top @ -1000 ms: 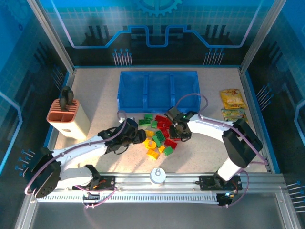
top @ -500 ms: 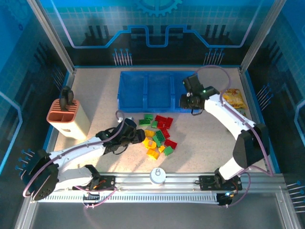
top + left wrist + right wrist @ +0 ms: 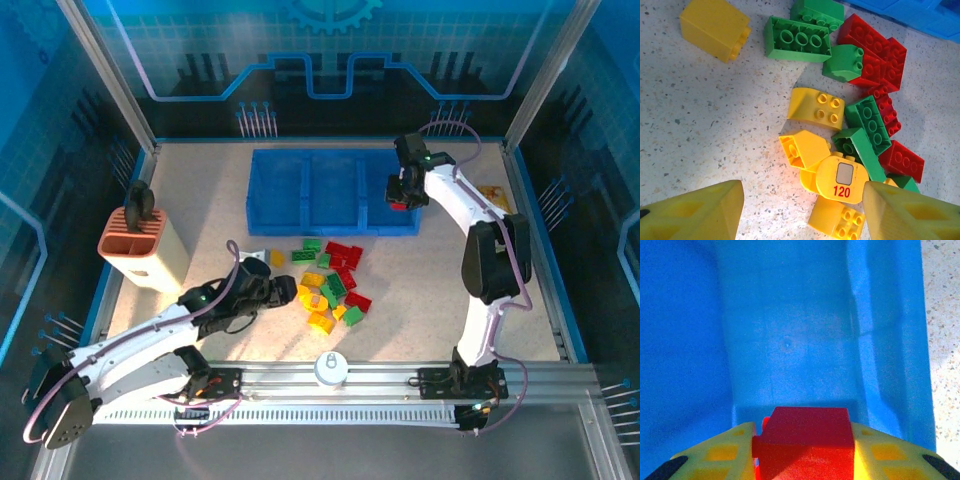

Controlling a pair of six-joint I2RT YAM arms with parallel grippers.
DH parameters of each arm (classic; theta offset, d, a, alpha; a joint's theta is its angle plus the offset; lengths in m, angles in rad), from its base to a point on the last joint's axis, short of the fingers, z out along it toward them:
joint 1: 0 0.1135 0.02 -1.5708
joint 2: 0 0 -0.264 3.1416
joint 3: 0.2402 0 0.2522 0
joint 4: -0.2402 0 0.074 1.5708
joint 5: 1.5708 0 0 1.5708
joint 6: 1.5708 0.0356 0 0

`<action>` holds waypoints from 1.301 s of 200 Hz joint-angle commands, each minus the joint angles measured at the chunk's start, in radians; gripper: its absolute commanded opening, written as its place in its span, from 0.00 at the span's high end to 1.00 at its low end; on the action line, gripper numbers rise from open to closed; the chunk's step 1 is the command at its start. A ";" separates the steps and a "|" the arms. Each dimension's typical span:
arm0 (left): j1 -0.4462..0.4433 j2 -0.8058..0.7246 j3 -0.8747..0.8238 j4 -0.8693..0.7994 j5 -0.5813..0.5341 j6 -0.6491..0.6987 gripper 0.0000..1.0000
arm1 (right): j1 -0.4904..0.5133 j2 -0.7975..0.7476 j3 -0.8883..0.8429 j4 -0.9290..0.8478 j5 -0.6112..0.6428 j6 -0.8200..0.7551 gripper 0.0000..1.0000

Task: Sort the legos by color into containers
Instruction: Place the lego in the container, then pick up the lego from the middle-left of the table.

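Note:
A pile of red, green and yellow legos (image 3: 332, 283) lies on the table in front of the blue tray (image 3: 300, 190). My right gripper (image 3: 400, 197) hangs over the tray's right compartment (image 3: 790, 340), shut on a red lego (image 3: 805, 440); that compartment looks bare below it. My left gripper (image 3: 290, 291) sits open at the pile's left edge. Between its yellow fingers (image 3: 695, 212) lie yellow legos, one marked 120 (image 3: 841, 178). One yellow lego (image 3: 715, 27) sits apart at the left.
A salmon-orange holder (image 3: 142, 243) with black utensils stands at the left. Yellow-green snack packets (image 3: 496, 196) lie at the right, partly behind the right arm. A white round knob (image 3: 330, 367) sits on the front rail.
The right arm carried the red lego from the pile up over the tray's right compartment. The left gripper rose slightly.

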 commanded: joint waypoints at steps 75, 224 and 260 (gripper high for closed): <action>-0.025 -0.059 0.003 -0.081 -0.015 0.018 0.35 | -0.001 0.118 0.152 -0.069 0.012 -0.037 0.60; -0.203 0.135 0.190 -0.122 -0.072 0.135 0.35 | 0.095 -0.171 0.022 -0.042 0.034 -0.078 0.23; -0.222 0.226 0.252 -0.092 -0.039 0.153 0.38 | 0.127 -0.300 -0.135 0.016 -0.003 -0.066 0.24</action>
